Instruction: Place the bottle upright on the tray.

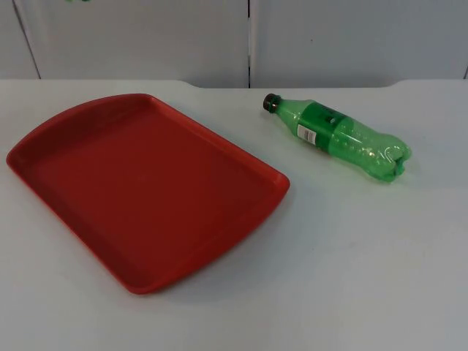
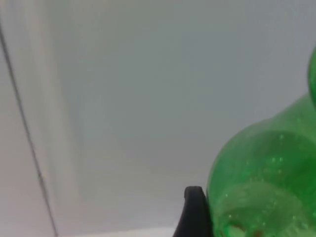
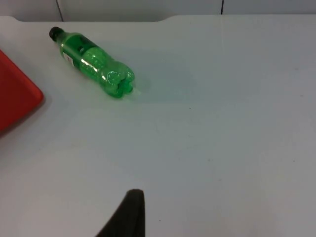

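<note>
bottle point(image 1: 338, 137) lay on its side near surface's point(image 1: 351, 256) far edge | tray point(image 1: 142, 186) apart, bare | fingers' state: cannot tell

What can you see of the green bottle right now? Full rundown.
The green bottle is translucent plastic with a black cap and a darker green label band carrying a small white patch. It lies on its side on the white table, cap toward the partition wall, lobed base toward the front right. It sits to the right of the red tray, apart from it. Only the table touches it.
</note>
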Robot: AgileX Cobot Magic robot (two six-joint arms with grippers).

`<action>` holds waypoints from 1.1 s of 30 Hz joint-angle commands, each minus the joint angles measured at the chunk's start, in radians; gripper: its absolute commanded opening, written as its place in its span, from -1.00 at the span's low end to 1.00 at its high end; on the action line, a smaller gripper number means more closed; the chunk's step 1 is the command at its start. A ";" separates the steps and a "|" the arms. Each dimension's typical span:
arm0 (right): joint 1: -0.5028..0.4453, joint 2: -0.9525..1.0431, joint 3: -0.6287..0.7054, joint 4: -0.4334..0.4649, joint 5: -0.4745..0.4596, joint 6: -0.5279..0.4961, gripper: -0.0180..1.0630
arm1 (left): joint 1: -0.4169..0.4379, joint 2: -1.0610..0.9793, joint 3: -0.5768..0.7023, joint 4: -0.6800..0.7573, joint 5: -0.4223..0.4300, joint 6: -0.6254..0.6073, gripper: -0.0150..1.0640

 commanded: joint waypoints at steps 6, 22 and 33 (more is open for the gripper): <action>-0.007 -0.005 0.007 0.002 -0.003 -0.011 0.96 | 0.002 0.024 0.003 0.050 0.093 -0.007 -0.98; -0.007 -0.005 0.007 0.002 -0.003 -0.011 0.96 | -0.013 0.226 0.032 0.046 0.081 -0.017 -0.98; -0.007 -0.005 0.007 0.002 -0.003 -0.011 0.96 | -0.013 0.374 0.032 0.048 -0.011 -0.004 -0.98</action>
